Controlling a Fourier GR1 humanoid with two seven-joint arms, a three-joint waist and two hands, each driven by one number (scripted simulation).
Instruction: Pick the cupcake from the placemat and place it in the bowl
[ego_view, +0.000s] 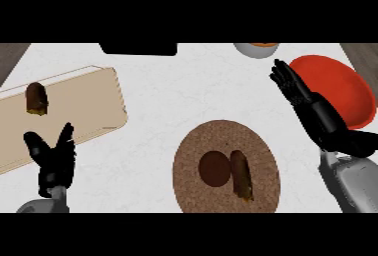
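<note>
A brown cupcake (240, 175) lies on its side on the round cork placemat (207, 137) at the lower middle, with a dark round shadow beside it. The red bowl (347, 85) stands at the right edge of the counter. My right hand (314, 107) stretches up along the bowl's left side, fingers straight, holding nothing; it partly covers the bowl's left rim. My left hand (53, 157) rests open at the lower left, fingers up, well away from the placemat.
A pale wooden cutting board (74, 105) lies at the left with a second brown item (35, 98) on it. A black object (139, 48) sits at the back edge, and a grey cup with orange contents (257, 49) stands at the back right.
</note>
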